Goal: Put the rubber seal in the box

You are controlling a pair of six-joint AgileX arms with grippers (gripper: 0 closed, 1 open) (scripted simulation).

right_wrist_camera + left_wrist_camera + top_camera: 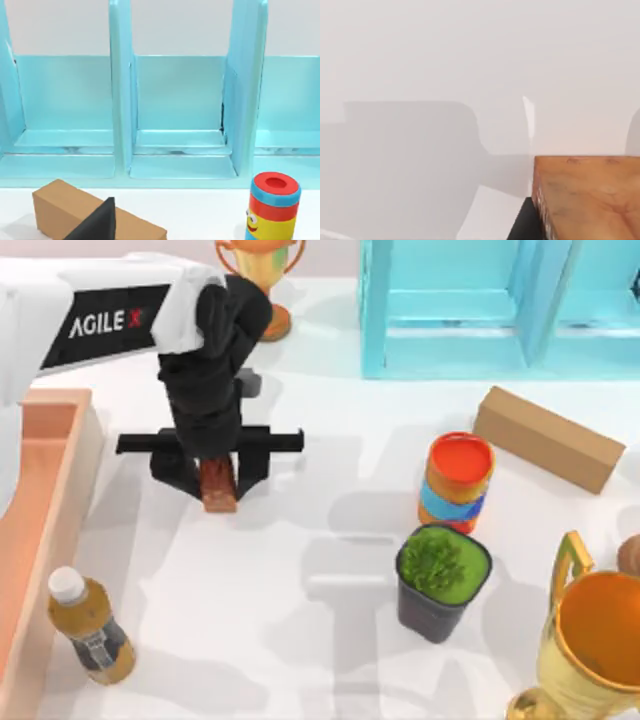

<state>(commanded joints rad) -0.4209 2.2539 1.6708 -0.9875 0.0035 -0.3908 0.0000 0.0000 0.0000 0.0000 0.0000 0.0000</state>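
At nine o'clock of table centre, top view: left gripper [222, 478] pinching rubber seal [218, 484], box [62, 450] at far nine o'clock. Left wrist view: seal [587, 195] off-centre between fingers; judged risk, slipping during transfer. Right wrist view: right gripper [97, 222], state indeterminate.

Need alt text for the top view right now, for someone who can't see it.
The left gripper is clamped on the upright rubber seal on the white table, right of the box. A juice bottle stands nearby; a turquoise shelf is at the back.
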